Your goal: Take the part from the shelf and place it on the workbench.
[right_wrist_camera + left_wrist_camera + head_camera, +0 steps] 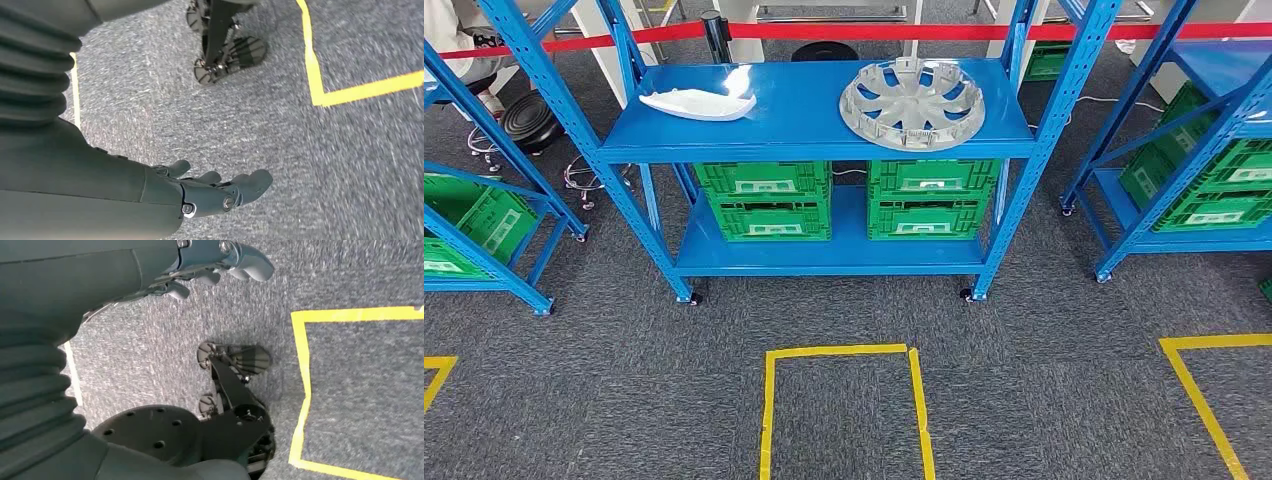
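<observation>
1. The blue shelf (824, 140) stands straight ahead in the head view, beyond a yellow tape rectangle (844, 352) on the grey carpet (1024, 400).
2. Two candidate parts lie on the shelf's top deck: a silver wheel cover (912, 103) toward its right end and a white moulded panel (698, 103) toward its left end. They are well apart. The task sentence does not say which one is meant.
3. The wheel cover lies flat and is round, so it offers no long axis. The white panel lies flat with its long axis running along the shelf's length.
4. Green crates (769, 200) sit on the shelf's lower deck, below both parts.
5. The left hand (220, 262) hangs over the carpet, holding nothing, its fingers loosely bent and slightly apart.
6. The right hand (220, 192) also hangs over the carpet, empty, with its fingers extended and parted.
7. Judged from this, both parts lie forward of and above the hands. The wheel cover sits toward the right arm's side and the white panel toward the left arm's side.
8. The reach has not yet begun; the robot likely needs to stand closer to the shelf first.
</observation>
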`<state>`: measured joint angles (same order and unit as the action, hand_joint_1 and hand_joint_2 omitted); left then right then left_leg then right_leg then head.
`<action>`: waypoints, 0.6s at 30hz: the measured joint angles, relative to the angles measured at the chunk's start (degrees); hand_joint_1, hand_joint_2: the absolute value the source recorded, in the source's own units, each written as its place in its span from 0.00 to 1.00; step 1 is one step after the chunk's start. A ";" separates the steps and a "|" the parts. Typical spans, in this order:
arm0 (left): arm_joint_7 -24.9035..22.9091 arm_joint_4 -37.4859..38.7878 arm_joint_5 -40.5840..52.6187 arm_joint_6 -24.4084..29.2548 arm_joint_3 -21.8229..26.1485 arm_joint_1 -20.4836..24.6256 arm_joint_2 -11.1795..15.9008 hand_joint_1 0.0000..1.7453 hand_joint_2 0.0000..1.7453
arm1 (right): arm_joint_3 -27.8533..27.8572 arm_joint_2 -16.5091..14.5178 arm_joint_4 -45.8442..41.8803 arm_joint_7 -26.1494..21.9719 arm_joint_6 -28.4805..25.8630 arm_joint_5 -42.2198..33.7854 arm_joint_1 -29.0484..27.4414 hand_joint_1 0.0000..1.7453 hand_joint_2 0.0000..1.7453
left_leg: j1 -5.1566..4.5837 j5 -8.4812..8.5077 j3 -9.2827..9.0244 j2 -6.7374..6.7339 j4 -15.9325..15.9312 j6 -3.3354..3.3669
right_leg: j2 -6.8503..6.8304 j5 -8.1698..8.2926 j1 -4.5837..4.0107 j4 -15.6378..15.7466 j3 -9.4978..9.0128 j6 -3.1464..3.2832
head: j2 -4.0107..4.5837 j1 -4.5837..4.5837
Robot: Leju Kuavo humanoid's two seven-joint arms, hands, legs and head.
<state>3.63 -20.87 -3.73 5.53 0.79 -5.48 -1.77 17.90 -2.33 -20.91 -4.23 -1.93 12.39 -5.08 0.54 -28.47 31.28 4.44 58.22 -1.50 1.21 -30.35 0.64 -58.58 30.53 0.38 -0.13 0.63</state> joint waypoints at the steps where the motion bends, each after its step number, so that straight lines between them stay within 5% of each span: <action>1: 0.15 0.13 -0.12 0.26 0.00 0.14 -0.08 0.00 1.00 | 0.77 -0.14 0.10 -0.22 -0.11 0.53 0.15 0.00 1.00 | 0.00 0.00 0.00 0.00 0.00 0.00 | 0.00 0.00 0.00 0.00 0.00 0.00 | 0.00 0.00; 2: 0.32 0.26 -0.28 0.51 0.00 0.27 -0.15 0.00 1.00 | 1.52 -0.24 0.19 -0.44 -0.22 1.05 0.30 0.00 1.00 | 0.00 0.00 0.00 0.00 0.00 0.00 | 0.00 0.00 0.00 0.00 0.00 0.00 | 0.00 0.00; 3: 0.68 0.53 -0.57 1.03 0.00 0.53 -0.31 0.00 0.75 | 3.07 -0.49 0.41 -0.91 -0.39 2.14 0.60 0.00 1.00 | 0.00 0.00 0.01 0.00 0.00 0.00 | 0.00 0.00 0.00 0.00 0.00 0.00 | 0.00 0.00; 6: 1.94 1.30 -1.53 2.60 0.03 1.31 -0.76 0.00 0.00 | 7.78 -1.25 1.08 -2.45 -0.55 5.41 1.51 0.00 0.25 | 0.00 0.00 0.01 -0.01 0.00 0.00 | 0.01 0.00 0.00 0.00 0.00 0.00 | 0.00 0.00; 7: 2.44 1.56 -1.86 3.14 0.05 1.58 -0.90 0.00 0.00 | 9.45 -1.50 1.32 -3.00 -0.56 6.48 1.82 0.00 0.00 | 0.00 0.00 0.01 -0.01 0.00 0.00 | 0.01 0.00 0.00 0.00 0.00 0.00 | 0.00 0.00; 13: 5.50 3.24 -3.89 6.66 0.45 3.35 -1.64 0.00 0.00 | 19.41 -3.14 2.81 -6.47 -0.54 12.69 3.75 0.00 0.00 | 0.00 0.00 0.00 -0.02 0.01 0.00 | 0.01 0.00 0.00 0.00 0.00 0.00 | 0.00 0.00; 16: 6.86 4.10 -4.82 8.59 0.63 4.13 -1.97 0.00 0.00 | 24.19 -3.86 3.51 -8.41 -0.54 15.54 4.76 0.00 0.75 | 0.00 0.00 0.00 -0.02 0.01 0.00 | 0.01 0.01 0.00 0.00 0.00 0.00 | 0.00 0.00; 17: 7.26 4.39 -5.14 9.26 0.72 4.37 -2.07 0.00 0.25 | 25.81 -4.07 3.73 -9.21 -0.54 16.46 5.09 0.00 1.00 | 0.00 0.00 0.01 -0.02 0.01 0.00 | 0.01 0.01 0.00 0.00 -0.01 0.00 | 0.00 0.00; 18: 7.61 4.69 -5.44 9.93 0.80 4.60 -2.17 0.00 0.50 | 27.41 -4.20 3.92 -10.06 -0.54 17.33 5.44 0.00 1.00 | 0.00 0.00 0.01 -0.02 0.01 0.00 | 0.01 0.01 0.00 0.00 -0.01 0.00 | 0.00 0.00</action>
<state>11.23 -16.19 -9.16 15.46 1.59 -0.89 -3.94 45.31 -6.52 -16.98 -14.29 -2.47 29.72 0.36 0.54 -28.46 31.29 4.42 58.23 -1.50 1.23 -30.34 0.64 -58.59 30.52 0.38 -0.13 0.63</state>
